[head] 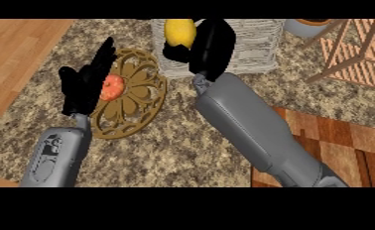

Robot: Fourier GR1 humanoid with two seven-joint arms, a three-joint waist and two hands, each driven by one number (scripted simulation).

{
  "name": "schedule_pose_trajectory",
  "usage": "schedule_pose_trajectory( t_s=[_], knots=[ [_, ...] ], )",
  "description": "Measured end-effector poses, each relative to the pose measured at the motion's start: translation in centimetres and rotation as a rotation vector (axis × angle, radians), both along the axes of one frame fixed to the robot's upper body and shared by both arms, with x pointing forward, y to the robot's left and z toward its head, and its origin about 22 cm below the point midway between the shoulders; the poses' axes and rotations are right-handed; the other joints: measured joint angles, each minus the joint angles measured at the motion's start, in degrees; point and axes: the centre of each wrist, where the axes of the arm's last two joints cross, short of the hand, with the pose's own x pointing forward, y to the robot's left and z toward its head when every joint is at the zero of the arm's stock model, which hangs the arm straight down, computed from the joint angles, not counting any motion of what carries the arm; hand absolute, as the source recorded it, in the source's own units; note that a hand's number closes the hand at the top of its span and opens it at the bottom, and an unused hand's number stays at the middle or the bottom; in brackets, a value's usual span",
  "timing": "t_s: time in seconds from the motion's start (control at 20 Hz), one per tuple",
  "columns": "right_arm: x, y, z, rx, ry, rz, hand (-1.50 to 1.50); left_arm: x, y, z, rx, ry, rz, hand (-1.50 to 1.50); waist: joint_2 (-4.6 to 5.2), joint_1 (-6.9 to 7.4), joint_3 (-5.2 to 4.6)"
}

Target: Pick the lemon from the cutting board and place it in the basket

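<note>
Lemon held over basket.
Left hand [86, 83] open, fingers straight, above a brown trivet [139, 95] carrying an orange fruit [112, 86]. Right hand [210, 45] curled round the lemon [179, 32], above the wicker basket [253, 45]; cutting board [330, 135] at right on the surface [176, 144].

Single head cam, steep down onto counter [183, 149], close.

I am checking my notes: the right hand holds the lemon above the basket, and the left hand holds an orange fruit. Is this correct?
Not fully. The head view shows the left hand open beside the orange fruit, not holding it. The right hand does hold the lemon above the basket.
</note>
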Motion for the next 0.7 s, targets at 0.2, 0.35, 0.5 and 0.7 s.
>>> schedule_pose_trajectory(
  t_s=[0.2,0.35,0.5,0.7],
  knots=[
    [1.8,0.3,2.1,-0.005,-0.049,-0.055,1.5,0.1,0.2,-0.1,0.002,0.004,0.01,0.0,-0.01,-0.58,-0.06],
    [3.1,0.5,3.5,-0.016,-0.057,-0.102,1.5,0.2,0.4,-0.1,0.009,0.0,0.016,0.0,0.02,-1.01,-0.09],
    [4.3,0.7,4.9,-0.026,-0.056,-0.148,1.5,0.3,0.7,-0.1,0.008,0.001,0.027,0.0,0.03,-1.41,-0.1],
    [5.6,0.9,5.8,-0.065,-0.031,-0.209,1.5,0.2,0.6,-0.4,0.007,-0.002,0.029,0.0,0.19,-1.57,-0.14]
  ],
)
